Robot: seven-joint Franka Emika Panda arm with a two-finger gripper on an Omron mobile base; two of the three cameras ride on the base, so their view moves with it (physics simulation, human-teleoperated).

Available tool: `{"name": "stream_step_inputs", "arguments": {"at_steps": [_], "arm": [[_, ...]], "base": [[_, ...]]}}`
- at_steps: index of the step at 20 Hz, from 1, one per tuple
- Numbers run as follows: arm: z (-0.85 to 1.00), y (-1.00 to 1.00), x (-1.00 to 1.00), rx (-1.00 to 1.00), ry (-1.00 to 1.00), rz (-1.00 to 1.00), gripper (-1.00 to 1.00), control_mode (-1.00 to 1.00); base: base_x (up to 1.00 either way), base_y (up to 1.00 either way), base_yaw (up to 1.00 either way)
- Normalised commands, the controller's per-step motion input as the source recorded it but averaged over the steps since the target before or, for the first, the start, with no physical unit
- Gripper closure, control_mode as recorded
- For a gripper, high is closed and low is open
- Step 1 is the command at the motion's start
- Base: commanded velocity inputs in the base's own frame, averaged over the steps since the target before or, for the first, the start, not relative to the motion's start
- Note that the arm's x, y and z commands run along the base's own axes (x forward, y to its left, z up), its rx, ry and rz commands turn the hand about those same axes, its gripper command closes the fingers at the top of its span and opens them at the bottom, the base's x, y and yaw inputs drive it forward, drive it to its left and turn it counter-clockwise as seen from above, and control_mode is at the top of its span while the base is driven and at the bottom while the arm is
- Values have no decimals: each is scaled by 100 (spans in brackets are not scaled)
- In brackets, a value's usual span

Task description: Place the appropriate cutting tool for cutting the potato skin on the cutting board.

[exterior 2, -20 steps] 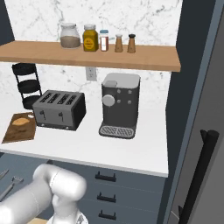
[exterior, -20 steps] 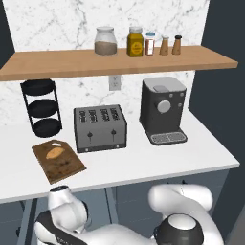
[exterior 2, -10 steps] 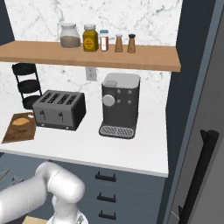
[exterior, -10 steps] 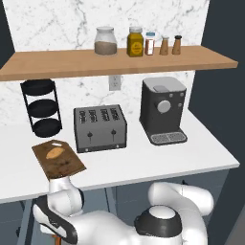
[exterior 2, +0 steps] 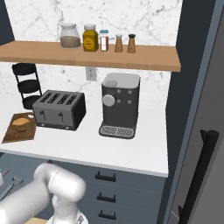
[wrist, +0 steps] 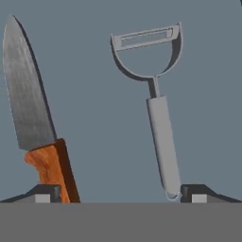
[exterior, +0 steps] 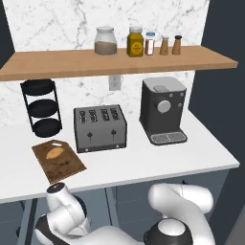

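In the hand view the all-grey peeler (wrist: 160,137) lies flat on a blue-grey surface, looped head far from me, handle end beside my right fingertip (wrist: 196,194). The orange-handled knife (wrist: 33,118) lies to its left, handle by my left fingertip (wrist: 45,194). My gripper (wrist: 120,196) hangs open above them, holding nothing. The dark brown cutting board (exterior: 58,160) rests on the white counter's left part, with the small tan potato (exterior: 54,153) on it. The board (exterior 2: 18,129) and potato (exterior 2: 19,122) also appear in the right base view.
A toaster (exterior: 99,128) stands right of the board, a coffee machine (exterior: 162,110) further right, and a black tiered rack (exterior: 40,107) behind the board. A wooden shelf (exterior: 119,62) with jars hangs above. Drawer fronts (exterior 2: 105,177) lie below the counter edge.
The arm's white links have swung lower and to the left below the counter edge. Counter, board and appliances stay where they were.
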Motion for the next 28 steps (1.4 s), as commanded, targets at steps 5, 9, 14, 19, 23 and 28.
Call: {"name": "stream_step_inputs", "arguments": {"at_steps": [5, 9, 14, 19, 23, 28], "arm": [[-16, -18, 9, 0, -8, 13, -100, -100], [-32, -5, 30, 0, 0, 11, -100, -100], [-30, -1, 37, 0, 0, 8, -100, -100], [-36, 0, 20, 0, 1, 4, -100, -100], [-30, -1, 1, 0, 0, 0, -100, -100], [-30, -4, -8, 0, -1, 0, -100, -100]], "base": [[0, 0, 0], [0, 0, 0], [0, 0, 0], [0, 0, 0], [0, 0, 0], [0, 0, 0]]}}
